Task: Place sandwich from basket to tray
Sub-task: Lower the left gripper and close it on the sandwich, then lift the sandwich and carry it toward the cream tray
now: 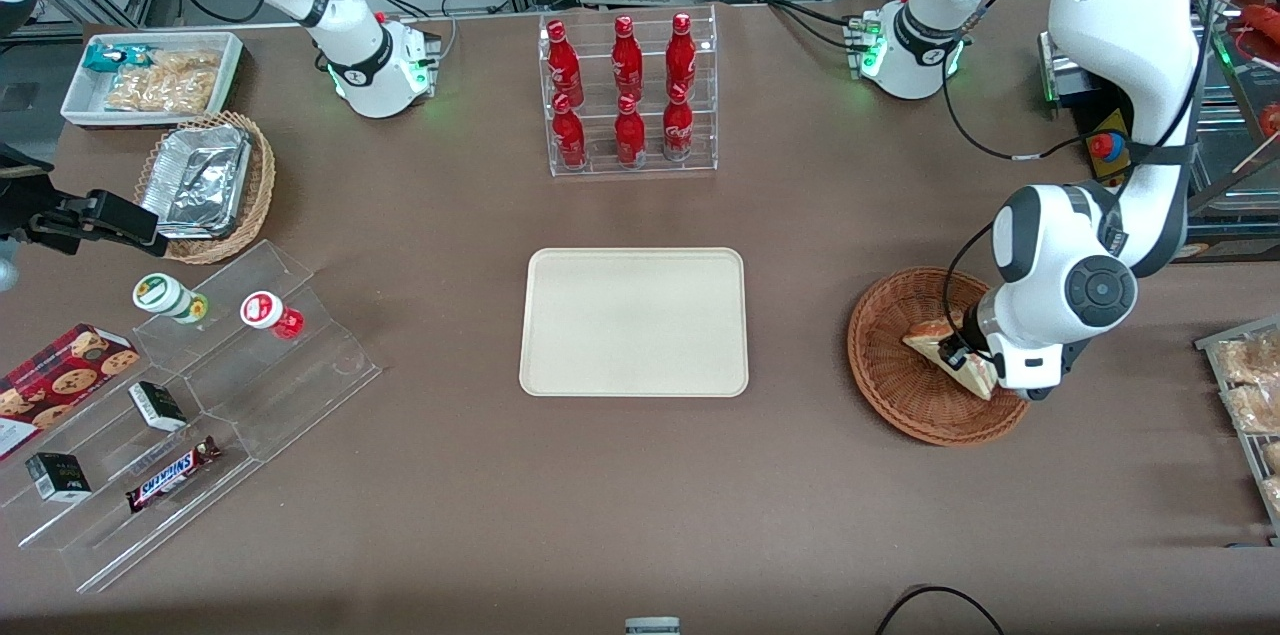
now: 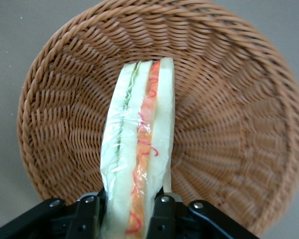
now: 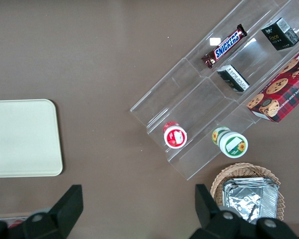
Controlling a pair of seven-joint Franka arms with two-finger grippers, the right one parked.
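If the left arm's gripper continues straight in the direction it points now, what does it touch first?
The gripper points down into the basket, its fingers closed on the sandwich. Going straight on, the sandwich would probably press into the basket's woven floor first; how much gap remains is unclear.

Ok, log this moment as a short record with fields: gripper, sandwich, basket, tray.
gripper: the left arm's gripper is down in the basket, jaws closed on either side of the sandwich
sandwich: wrapped wedge with green and orange filling, inside the basket, held at one end
basket: round brown wicker basket toward the working arm's end of the table, holding only the sandwich
tray: cream tray at mid-table, nothing on it
task state: sandwich gripped, not yet out of the basket
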